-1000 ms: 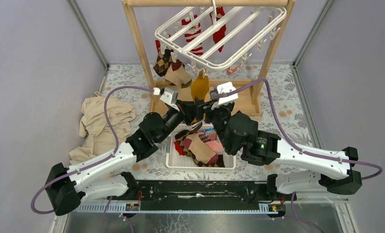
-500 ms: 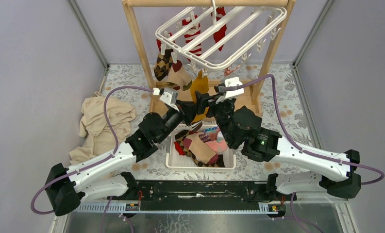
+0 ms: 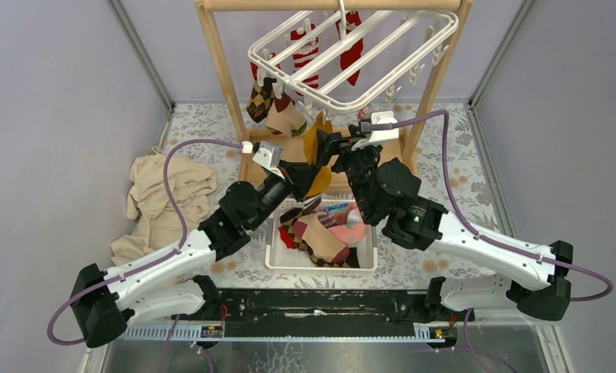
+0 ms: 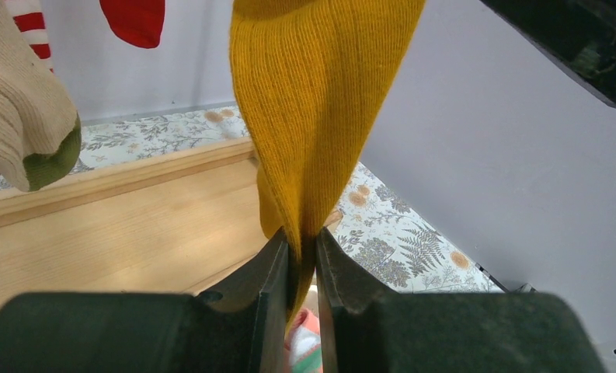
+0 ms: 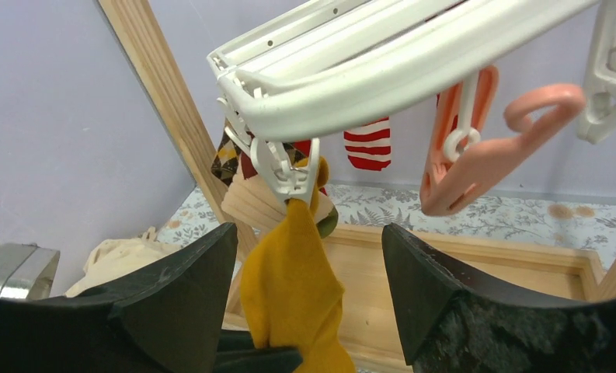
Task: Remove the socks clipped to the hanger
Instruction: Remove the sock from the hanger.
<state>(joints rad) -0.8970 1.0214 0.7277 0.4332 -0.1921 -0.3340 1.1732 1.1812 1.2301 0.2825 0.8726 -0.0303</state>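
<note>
From above, the fingertips of both arms are lost among wrists and cables, so the wrist views must serve. In the left wrist view the mustard sock runs out of frame at 12 o'clock, its clip unseen, and its lower end vanishes between the fingers. The left gripper is pinched tight on that sock's lower part. The right gripper stands wide apart and holds nothing, with one finger on either side of the sock (whether either touches the cloth I cannot tell). The sock hangs from a white clip under the near rail of the hanger, which hangs tilted on the wooden rack at 12 o'clock on the table. The left arm reaches toward 1 o'clock and the right toward 11 o'clock, so their wrists meet just below the hanger. The basket, at 6 o'clock from them, holds loose socks.
</note>
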